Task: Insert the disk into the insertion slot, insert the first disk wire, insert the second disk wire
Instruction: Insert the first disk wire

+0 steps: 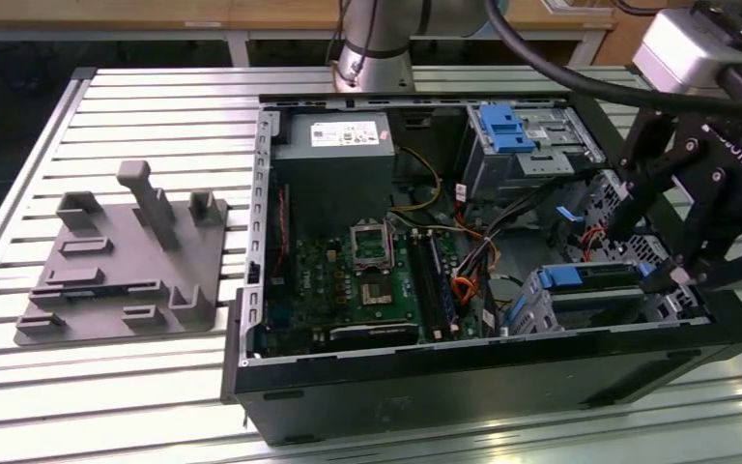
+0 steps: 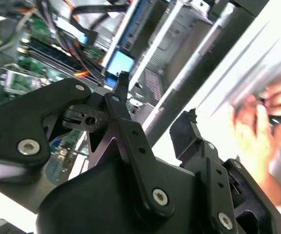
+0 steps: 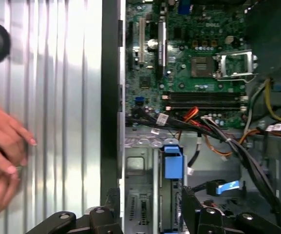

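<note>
Bright light bounces off the shiny desk [image 1: 113, 382], so it glares white in all three views, worst in the second wrist view. The inside of the computer case [image 1: 474, 387] is darker, with deep shadows. A person's hand [image 2: 254, 129] looks smeared and fuzzy. The black pincer [image 2: 157, 95] up close looks very dark.

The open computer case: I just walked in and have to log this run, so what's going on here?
A robot arm is working over the open computer case. Its gripper is open and empty, hovering just above the disk, which sits in the insertion slot at the exterior view's right. Loose cables run nearby; whether any is plugged into the disk, I cannot tell. A person's hand is outside the case.
</note>
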`<state>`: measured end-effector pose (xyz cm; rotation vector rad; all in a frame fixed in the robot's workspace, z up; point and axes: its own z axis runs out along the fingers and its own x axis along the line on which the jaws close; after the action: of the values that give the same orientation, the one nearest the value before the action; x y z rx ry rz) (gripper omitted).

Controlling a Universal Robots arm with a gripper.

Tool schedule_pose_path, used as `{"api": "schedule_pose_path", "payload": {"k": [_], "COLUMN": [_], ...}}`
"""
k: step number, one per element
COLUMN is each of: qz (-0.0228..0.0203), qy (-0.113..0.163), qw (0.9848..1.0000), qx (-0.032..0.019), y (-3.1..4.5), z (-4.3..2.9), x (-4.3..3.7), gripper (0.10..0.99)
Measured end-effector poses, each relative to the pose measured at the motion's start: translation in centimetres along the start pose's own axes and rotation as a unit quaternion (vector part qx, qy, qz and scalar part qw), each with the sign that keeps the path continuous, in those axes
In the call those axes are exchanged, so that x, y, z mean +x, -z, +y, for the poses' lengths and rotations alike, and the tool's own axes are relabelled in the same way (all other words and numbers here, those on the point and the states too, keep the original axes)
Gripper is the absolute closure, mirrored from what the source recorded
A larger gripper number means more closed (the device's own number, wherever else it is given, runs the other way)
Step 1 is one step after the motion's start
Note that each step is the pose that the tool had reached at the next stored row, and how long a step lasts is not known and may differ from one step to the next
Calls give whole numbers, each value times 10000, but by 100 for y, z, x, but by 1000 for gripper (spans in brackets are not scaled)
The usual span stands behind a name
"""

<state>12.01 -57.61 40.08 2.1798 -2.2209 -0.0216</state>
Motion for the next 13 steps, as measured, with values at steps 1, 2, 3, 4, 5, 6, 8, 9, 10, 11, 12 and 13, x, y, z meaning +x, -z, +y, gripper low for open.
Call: {"api": "schedule_pose_path", "payload": {"k": [1,2,3,4,5,6,8,9,10,11,12,13], "qz": [89,179,269,362,452,541,728,818,895,935,945,946], "qy": [-3,-6,-8,-11,-14,-17,-25,-37,-58,-94,-141,-197], "qw": [10000,9998,9996,9993,9990,9985,9973,9966,9960,9956,9954,9953], "qx": [2,5,8,12,15,18,25,30,33,33,28,22], "y": [0,1,1,1,1,0,1,0,-1,-6,-12,-17], "z": [0,1,1,1,1,2,2,2,2,2,2,2], "x": [-14,-26,-37,-48,-59,-69,-83,-84,-85,-84,-84,-86], "gripper": [471,471,471,471,471,471,471,471,471,471,471,471]}}
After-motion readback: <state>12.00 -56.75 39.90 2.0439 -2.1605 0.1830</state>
